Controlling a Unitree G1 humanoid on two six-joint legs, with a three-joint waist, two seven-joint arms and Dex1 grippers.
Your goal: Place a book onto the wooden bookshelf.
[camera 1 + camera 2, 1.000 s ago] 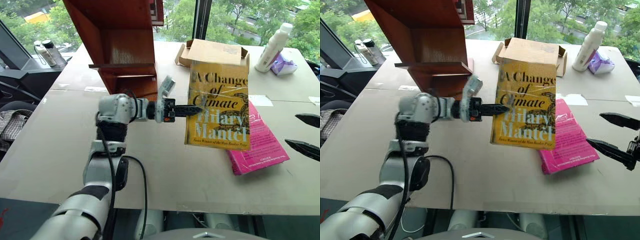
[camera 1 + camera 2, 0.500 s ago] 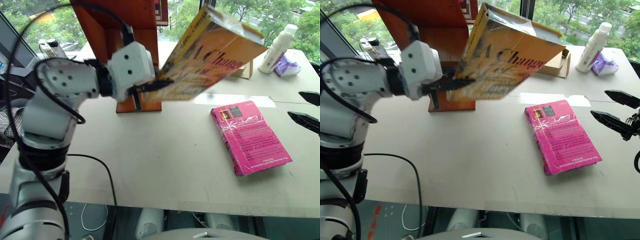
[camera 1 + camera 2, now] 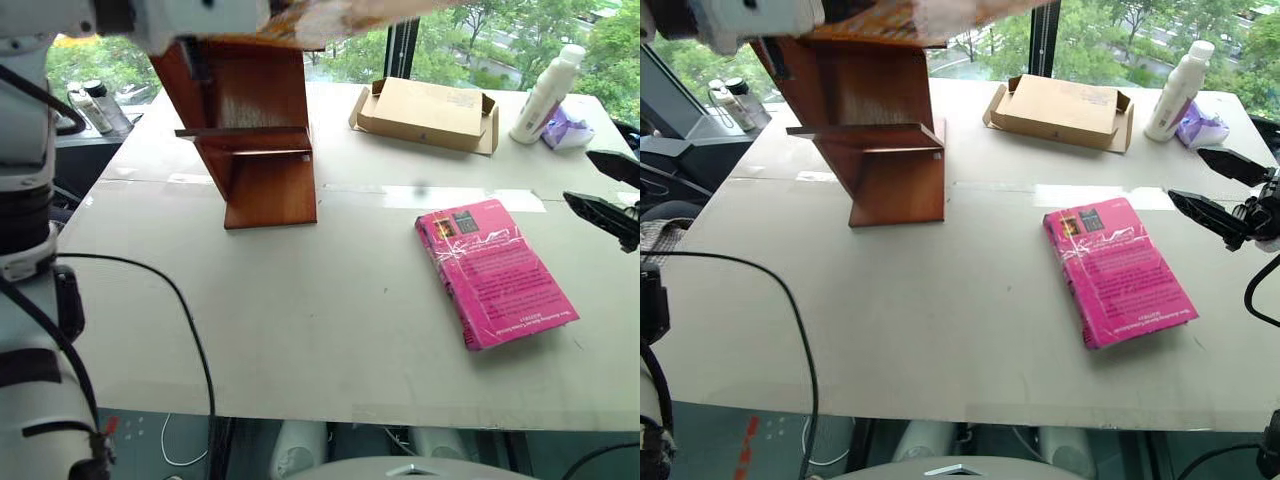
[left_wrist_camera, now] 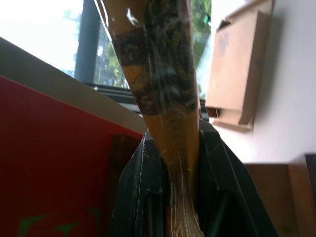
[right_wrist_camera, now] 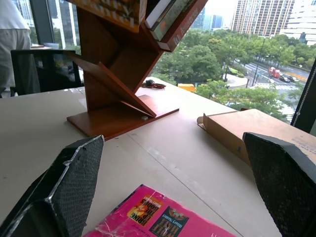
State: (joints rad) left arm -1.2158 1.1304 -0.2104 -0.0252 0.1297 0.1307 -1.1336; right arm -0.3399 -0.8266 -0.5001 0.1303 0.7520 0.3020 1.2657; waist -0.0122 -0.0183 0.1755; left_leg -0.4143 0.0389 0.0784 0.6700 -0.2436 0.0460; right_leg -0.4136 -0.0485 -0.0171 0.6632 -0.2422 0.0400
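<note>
From the head cameras the book (image 3: 350, 15) is just a blurred yellow-orange slab at the very top edge, above the wooden bookshelf (image 3: 255, 140). The left wrist view gives it close up: the left gripper (image 4: 173, 197) is clamped tight on the book's lower edge, one black finger on each side of the glossy cover, with the book rising straight up between them. The right wrist view adds something else, a couple of books (image 5: 170, 15) leaning in an upper slot of the shelf, and a person in a pale shirt (image 5: 12, 37) behind a dark chair.

On the table (image 3: 300, 300) a bright pink book (image 3: 495, 275) lies flat, near the right gripper (image 3: 605, 190), whose two fingers stand wide apart holding nothing, out at the table's right edge. A flat cardboard box (image 3: 425, 112) sits farther back, and a white bottle (image 3: 548, 92) with a purple packet (image 3: 568, 128) beside it stands in the far right corner. A black cable (image 3: 170, 300) loops across the near left of the table.

The shelf's slanted boards are directly under the raised book; whether the book touches the wood I can't tell.
</note>
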